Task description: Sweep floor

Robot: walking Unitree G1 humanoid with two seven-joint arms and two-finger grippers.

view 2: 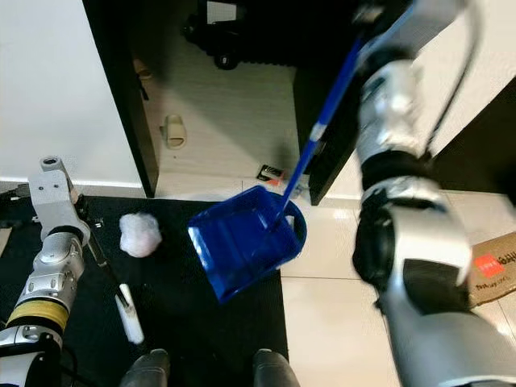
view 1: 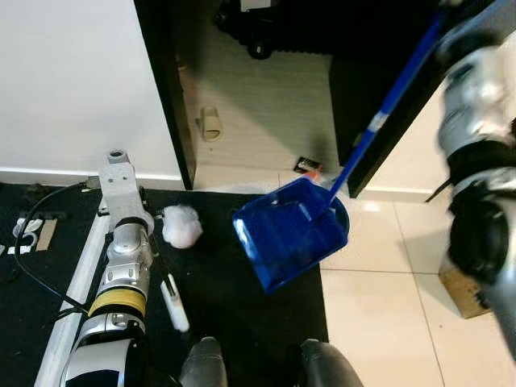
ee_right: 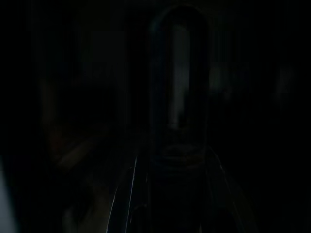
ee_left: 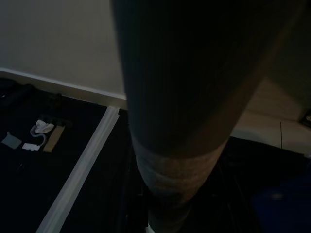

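A blue dustpan [view 1: 292, 231] on a long blue handle [view 1: 395, 93] hangs tilted above the edge where the black mat [view 1: 234, 322] meets the white tiles. My right gripper [view 2: 369, 18] is raised at the top right, blurred, and shut on the handle's upper end. A white crumpled paper ball [view 1: 182, 226] lies on the mat just left of the dustpan. My left arm [view 1: 121, 250] reaches forward over the mat's left side, beside the ball. A thin black rod with a white end [view 1: 174, 302] is held in that arm's gripper. The left wrist view is blocked by a dark cylinder [ee_left: 189, 111].
A black door frame [view 1: 165, 89] stands ahead, with a beige slipper [view 1: 210, 123] on the floor beyond it. A small red and black item [view 1: 307, 165] lies at the threshold. A long white bar [view 1: 76, 298], a cable and scraps [view 1: 32, 234] lie at left. A cardboard box [view 2: 493, 270] sits right.
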